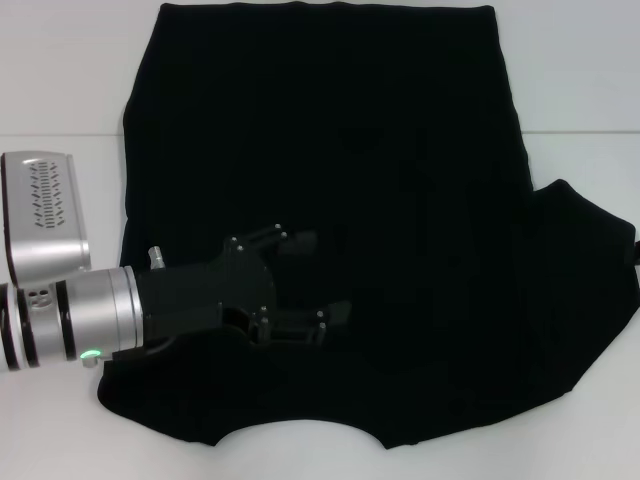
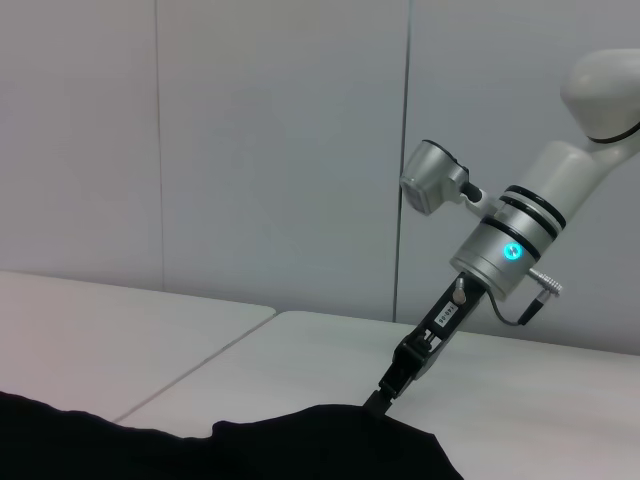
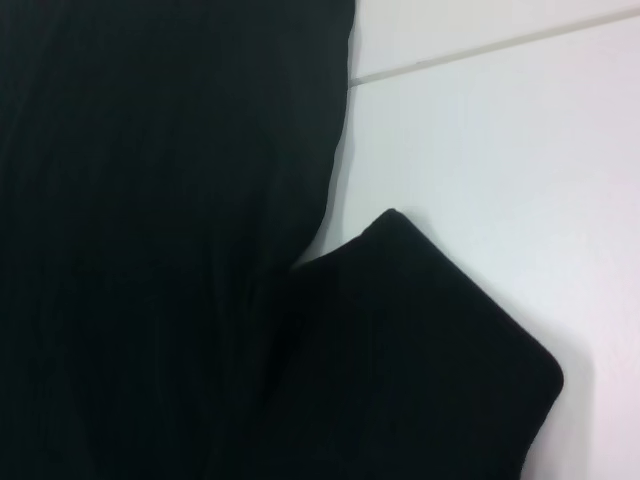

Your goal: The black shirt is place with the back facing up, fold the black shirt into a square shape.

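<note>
From the head view I see the black shirt (image 1: 330,200) spread over the white table (image 1: 60,80), hem at the far edge, neckline curve nearest me. Its right sleeve still sticks out flat to the side, while the left side runs in a straight edge, so I judge the left sleeve is already folded in. My left gripper (image 1: 305,285) sits over the lower left part of the cloth, fingers spread with a clear gap between them and nothing visibly pinched; black on black, I can't tell whether the tips touch the fabric. I read this as the release after the left fold, with the right side still to do.

In the left wrist view, the shirt shows only as a dark hump along the near edge. Across it I see the right gripper (image 2: 385,395), coming down from its silver wrist to the far edge of the cloth. It is seen edge-on, so I cannot tell how far its fingers are parted or whether they have cloth. Behind it stand plain pale wall panels, and a seam runs across the tabletop.

The right wrist view looks down on the right sleeve (image 3: 420,350), lying flat beside the body of the shirt with a narrow wedge of table between them. None of that arm's fingers appear here.

The right gripper is already at that sleeve edge; next, I judge, comes a carry across toward the middle, laid down smooth. The left gripper can stay where it is.
</note>
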